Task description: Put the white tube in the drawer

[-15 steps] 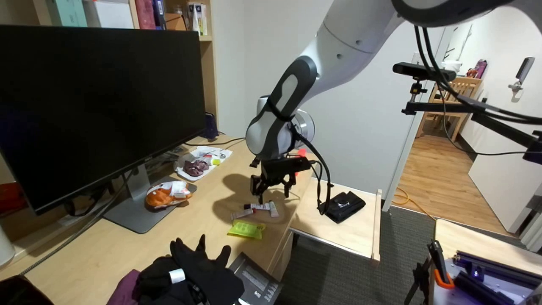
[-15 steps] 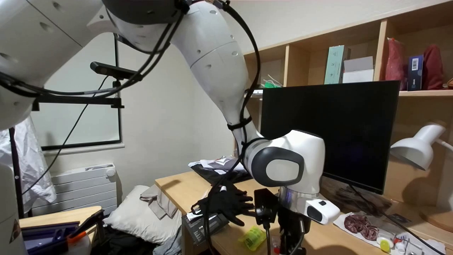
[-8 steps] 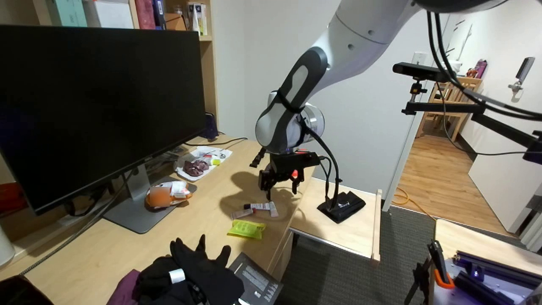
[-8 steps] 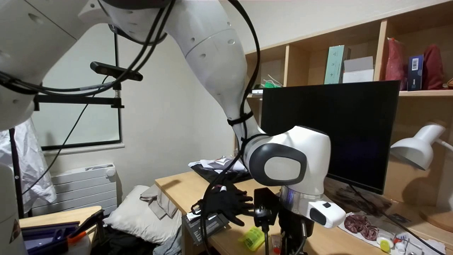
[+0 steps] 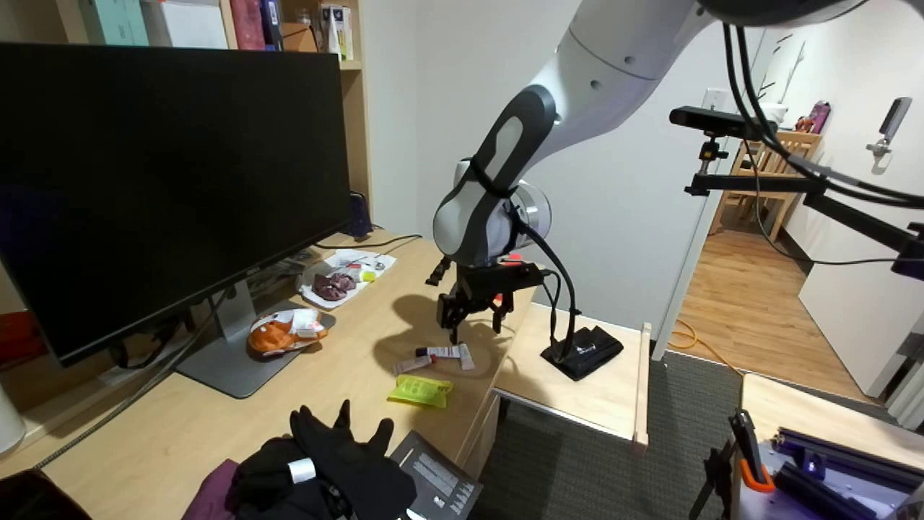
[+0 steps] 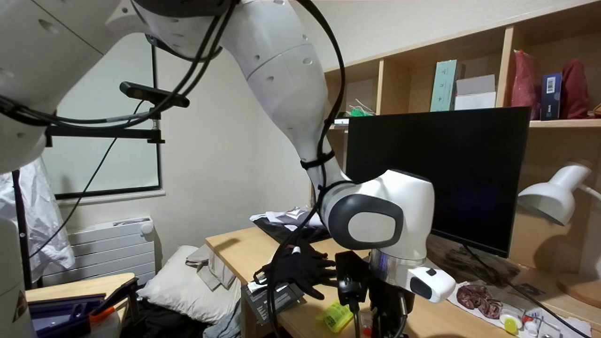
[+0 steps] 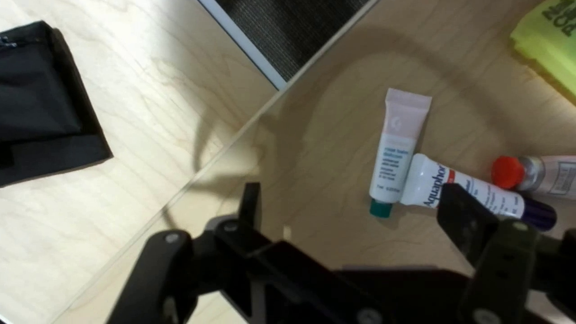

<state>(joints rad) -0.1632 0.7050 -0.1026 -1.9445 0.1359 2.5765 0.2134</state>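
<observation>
Leftmost, a black pouch (image 7: 40, 99) in the drawer (image 7: 153, 103) is cropped by the wrist view. Spread wide and empty, the fingers (image 7: 250, 207) are seen above the tabletop (image 7: 333, 234), where the white tube (image 7: 398, 148) is shown whole, an Aquaphor tube (image 7: 483, 193) partly hidden, a red-capped tube (image 7: 535, 173) cut off.

pale wooden desk (image 5: 343, 368): lit from above, soft dark shadows beneath the black metal gripper (image 5: 476, 334)
light wooden open drawer (image 7: 135, 81): bright, nearly washed out in the wrist view
slim white-and-pink tube with a green cap (image 7: 398, 146): in brownish shadow, smallest print blurred
rounded white desk lamp (image 6: 547, 199): shadow on the wooden panel (image 6: 549, 145) behind
shiny metal wrist collar (image 6: 389, 265): bluish glint
</observation>
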